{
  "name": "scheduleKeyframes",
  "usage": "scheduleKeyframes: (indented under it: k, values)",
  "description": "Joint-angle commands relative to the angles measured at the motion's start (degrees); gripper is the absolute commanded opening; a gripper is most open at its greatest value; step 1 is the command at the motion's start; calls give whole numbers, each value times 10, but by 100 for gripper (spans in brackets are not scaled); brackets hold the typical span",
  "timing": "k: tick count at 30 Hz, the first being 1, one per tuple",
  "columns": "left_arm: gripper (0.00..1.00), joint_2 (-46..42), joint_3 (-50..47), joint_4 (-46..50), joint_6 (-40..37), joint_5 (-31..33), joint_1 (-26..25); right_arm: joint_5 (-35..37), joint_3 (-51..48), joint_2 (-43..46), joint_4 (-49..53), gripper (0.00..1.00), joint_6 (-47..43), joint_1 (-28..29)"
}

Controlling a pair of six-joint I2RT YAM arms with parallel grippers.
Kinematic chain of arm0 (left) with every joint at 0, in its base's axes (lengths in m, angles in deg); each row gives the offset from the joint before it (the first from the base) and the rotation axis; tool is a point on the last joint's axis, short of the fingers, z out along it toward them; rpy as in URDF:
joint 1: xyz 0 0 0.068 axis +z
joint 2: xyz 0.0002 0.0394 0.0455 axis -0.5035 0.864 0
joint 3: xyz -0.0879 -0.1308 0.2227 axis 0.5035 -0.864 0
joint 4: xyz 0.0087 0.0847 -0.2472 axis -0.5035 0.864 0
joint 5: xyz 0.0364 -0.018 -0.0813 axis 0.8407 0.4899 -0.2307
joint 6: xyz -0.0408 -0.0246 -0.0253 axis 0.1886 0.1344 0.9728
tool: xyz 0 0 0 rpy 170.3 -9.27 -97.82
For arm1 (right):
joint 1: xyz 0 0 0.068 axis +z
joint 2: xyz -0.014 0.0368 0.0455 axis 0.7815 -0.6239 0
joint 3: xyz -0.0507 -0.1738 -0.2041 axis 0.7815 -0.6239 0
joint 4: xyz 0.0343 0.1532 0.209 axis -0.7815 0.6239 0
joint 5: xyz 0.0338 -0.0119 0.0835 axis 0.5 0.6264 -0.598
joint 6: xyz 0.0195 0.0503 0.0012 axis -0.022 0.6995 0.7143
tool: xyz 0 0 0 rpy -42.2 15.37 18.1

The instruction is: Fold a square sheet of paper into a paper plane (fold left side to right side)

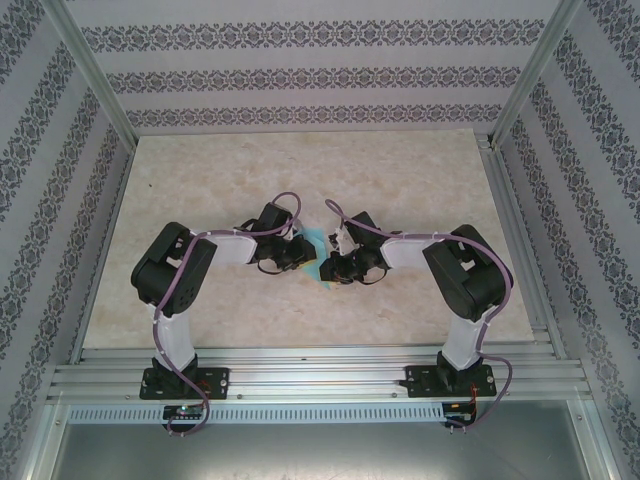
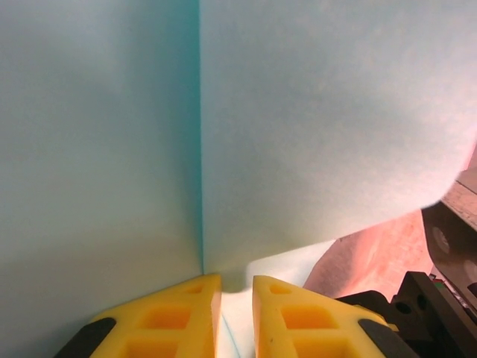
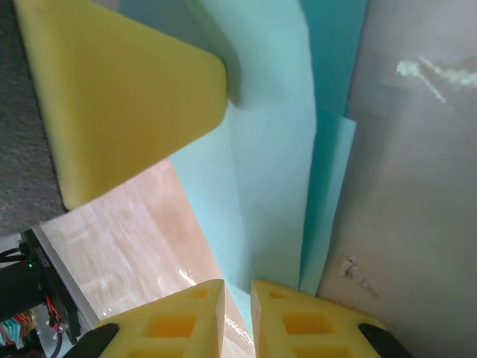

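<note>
The turquoise sheet of paper (image 1: 322, 243) is lying on the table between my two grippers at the table's middle, partly folded. In the left wrist view the paper (image 2: 298, 134) shows a straight vertical crease, and its lower part runs between the yellow fingers of my left gripper (image 2: 237, 298), which is partly open. In the right wrist view the paper (image 3: 276, 186) lies in overlapping layers. Its lower edge passes into the narrow gap of my right gripper (image 3: 237, 298), which is partly open. A yellow finger (image 3: 127, 89) of the left gripper presses the sheet from the upper left.
The beige marble-patterned table (image 1: 300, 170) is bounded by patterned walls and aluminium posts. A metal rail (image 1: 320, 370) runs along the near edge under both arm bases. The two wrists (image 1: 290, 250) (image 1: 350, 262) nearly touch.
</note>
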Motion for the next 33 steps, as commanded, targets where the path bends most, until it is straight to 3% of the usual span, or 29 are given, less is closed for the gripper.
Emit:
scheduleKeyframes:
  k: [1, 7, 13, 33]
  values:
    - [21, -39, 5, 49, -29, 20, 11, 61, -15, -37, 65, 17, -13, -6]
    - [16, -80, -29, 25, -15, 2, 9, 64, -18, -36, 67, 17, -13, -12]
    - [12, -50, -49, -60, 23, -37, -15, 65, -14, -35, 68, 16, -13, -13]
    - [15, 32, -44, -155, 107, 6, -33, 73, -2, -49, 86, 13, -19, -7]
